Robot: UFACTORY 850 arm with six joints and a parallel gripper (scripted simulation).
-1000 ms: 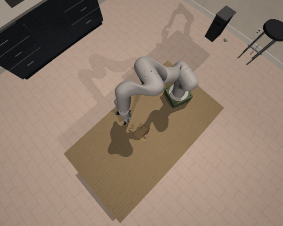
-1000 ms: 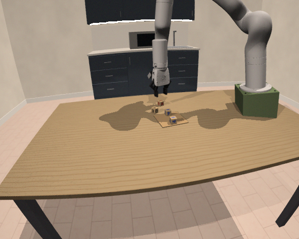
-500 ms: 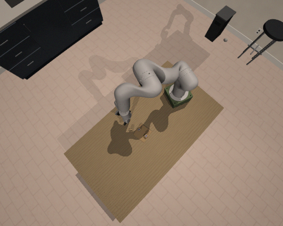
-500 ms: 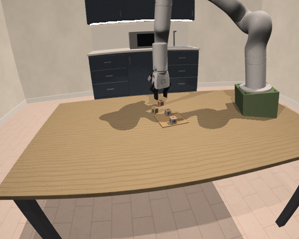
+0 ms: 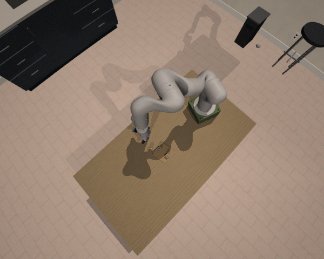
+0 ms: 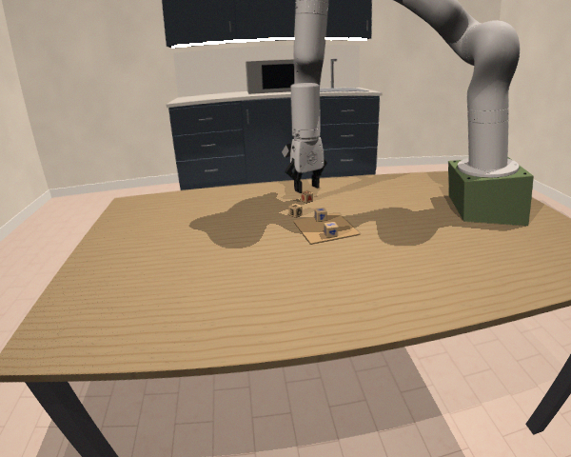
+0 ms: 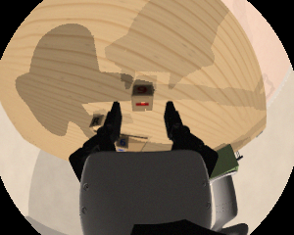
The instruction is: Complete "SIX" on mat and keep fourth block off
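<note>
A small brown mat (image 6: pixel 348 227) (image 5: pixel 157 154) lies on the table. Two blue-lettered blocks stand on it, one (image 6: pixel 330 228) (image 5: pixel 167 156) nearer the front and one (image 6: pixel 320 214) (image 5: pixel 158 148) at its back edge. A black-lettered block (image 6: pixel 295 210) (image 5: pixel 149 149) (image 7: pixel 95 120) lies off the mat to its left. A red-lettered block (image 6: pixel 306 196) (image 7: pixel 142 94) lies off the mat, behind the others. My gripper (image 6: pixel 305 185) (image 5: pixel 143 141) (image 7: pixel 142 109) is open and empty. It hangs straight over the red-lettered block, fingertips just above its top. The letters are too small to read.
The arm's green base (image 6: pixel 490 194) (image 5: pixel 204 110) stands at the table's right rear. The blocks sit close together. The wooden table (image 6: pixel 226 295) stretches wide toward the front and left. Dark cabinets (image 6: pixel 211 142) stand beyond the table's far edge.
</note>
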